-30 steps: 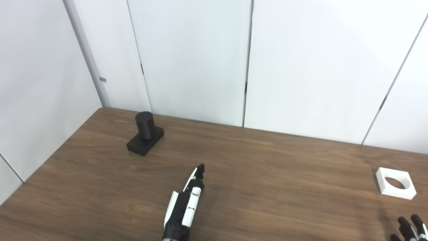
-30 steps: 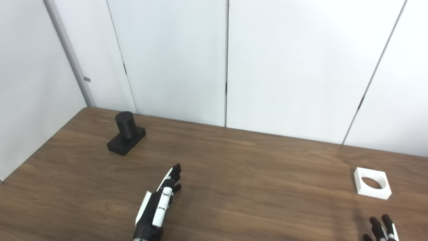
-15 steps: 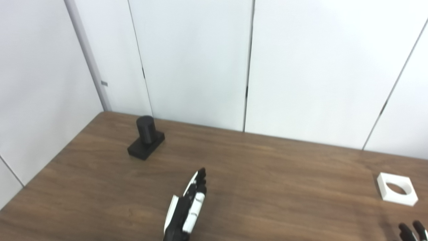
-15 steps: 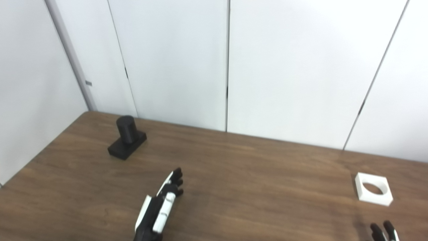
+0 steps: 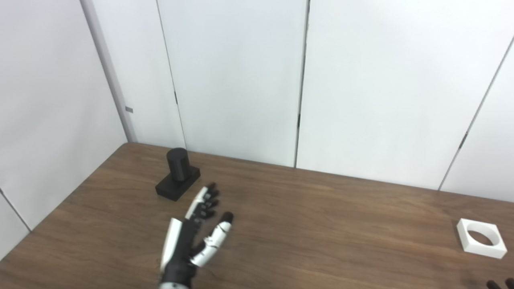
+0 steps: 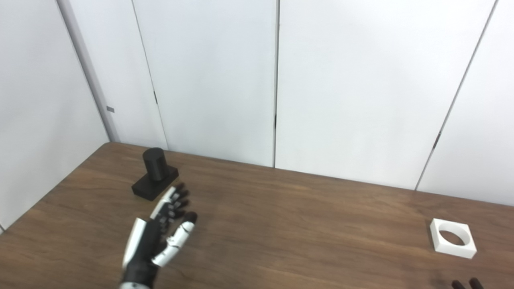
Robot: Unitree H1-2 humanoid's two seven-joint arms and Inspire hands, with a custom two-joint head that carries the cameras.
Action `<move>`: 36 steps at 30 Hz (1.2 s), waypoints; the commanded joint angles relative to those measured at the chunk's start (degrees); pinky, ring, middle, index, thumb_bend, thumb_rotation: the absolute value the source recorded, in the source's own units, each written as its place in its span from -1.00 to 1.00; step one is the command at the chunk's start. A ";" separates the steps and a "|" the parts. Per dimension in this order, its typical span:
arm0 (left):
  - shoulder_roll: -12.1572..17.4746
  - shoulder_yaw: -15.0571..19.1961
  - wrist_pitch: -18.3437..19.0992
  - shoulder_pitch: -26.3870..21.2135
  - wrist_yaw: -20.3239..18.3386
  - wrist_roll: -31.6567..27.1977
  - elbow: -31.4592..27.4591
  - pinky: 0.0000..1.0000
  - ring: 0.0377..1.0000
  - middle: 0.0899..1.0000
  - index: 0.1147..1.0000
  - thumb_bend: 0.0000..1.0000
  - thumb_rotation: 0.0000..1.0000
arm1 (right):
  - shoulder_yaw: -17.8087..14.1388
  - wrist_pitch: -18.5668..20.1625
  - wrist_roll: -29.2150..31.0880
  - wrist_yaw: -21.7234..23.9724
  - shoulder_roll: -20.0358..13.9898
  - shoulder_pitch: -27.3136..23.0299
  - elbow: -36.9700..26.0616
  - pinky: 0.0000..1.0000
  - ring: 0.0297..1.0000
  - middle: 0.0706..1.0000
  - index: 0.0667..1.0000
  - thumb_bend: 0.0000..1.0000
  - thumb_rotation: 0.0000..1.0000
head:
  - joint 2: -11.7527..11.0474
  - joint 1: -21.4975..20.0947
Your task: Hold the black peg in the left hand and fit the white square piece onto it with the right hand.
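On the left-eye view, the black peg is standing upright on its square base at the far left of the desk, near the white wall panels. Left hand is hovering just short of the peg, fingers spread and pointing toward it, thumb out to the side, holding nothing, not touching the peg. White square piece is lying flat at the far right edge, well apart from the peg. Right hand is showing only dark fingertips at the bottom right corner; can't tell its state.

Over on the right-eye view, same layout: left hand spread and empty near the peg, white piece lying flat far right, right hand barely in frame.
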 commanded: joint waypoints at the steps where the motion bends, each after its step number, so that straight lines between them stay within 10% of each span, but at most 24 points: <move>1: 2.33 1.59 0.78 -1.82 -0.22 2.03 -1.90 0.70 0.80 0.80 0.86 0.33 0.02 | -0.10 -1.31 -0.04 -0.01 0.76 0.70 0.32 1.00 1.00 0.85 0.98 0.44 1.00 | 0.05 0.05; 13: 9.69 6.35 10.29 -8.94 0.56 13.84 5.56 0.67 0.80 0.85 0.84 0.65 -0.07 | 0.12 -1.67 -0.08 0.04 1.23 0.37 0.51 1.00 0.98 0.84 0.97 0.43 1.00 | 0.60 -0.22; 19: 14.72 5.02 5.55 -12.53 5.81 21.30 15.74 0.75 0.90 0.85 0.76 0.71 -0.08 | 0.25 -1.08 -0.99 -0.47 1.36 0.51 -0.03 1.00 0.99 0.84 0.95 0.44 1.00 | 0.67 -0.20; 36: 20.66 -0.01 12.71 -21.63 5.56 31.26 31.10 1.00 0.89 0.81 0.68 1.00 0.25 | 1.00 -0.68 -1.76 -0.92 1.88 0.81 -0.93 1.00 0.98 0.85 0.95 0.46 1.00 | 0.83 -0.81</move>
